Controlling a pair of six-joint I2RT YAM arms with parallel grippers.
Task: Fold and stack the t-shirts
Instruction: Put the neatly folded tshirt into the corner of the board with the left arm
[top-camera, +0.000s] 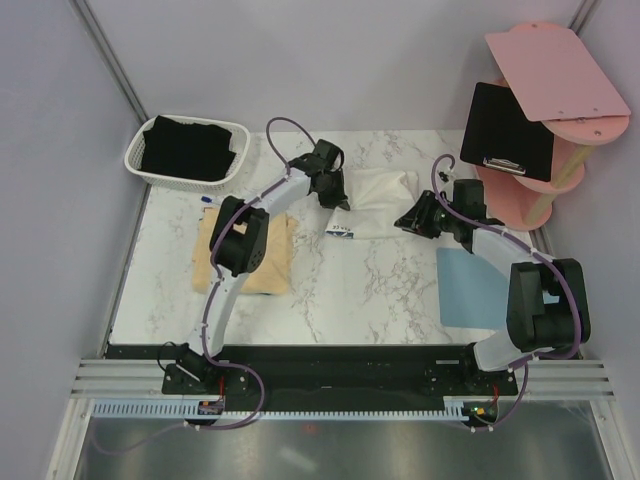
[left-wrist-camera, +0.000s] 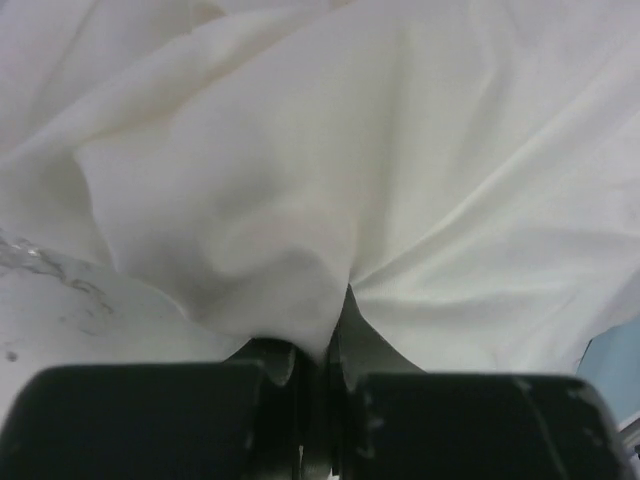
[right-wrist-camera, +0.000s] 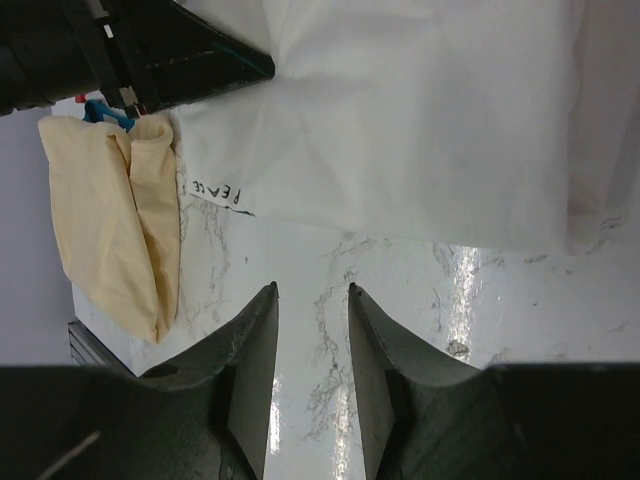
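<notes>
Left wrist view: left claw (left-wrist-camera: 320, 352) tight on white t-shirt (left-wrist-camera: 300, 180); right claw (right-wrist-camera: 311, 295) narrowly agape, empty.

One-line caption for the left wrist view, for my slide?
Left fingers pinch a fold of the white t-shirt over the marble table.

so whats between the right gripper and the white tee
Nothing but bare marble tabletop. In the right wrist view the open right gripper points at the near edge of the white tee, with no object on the stretch between them.
</notes>
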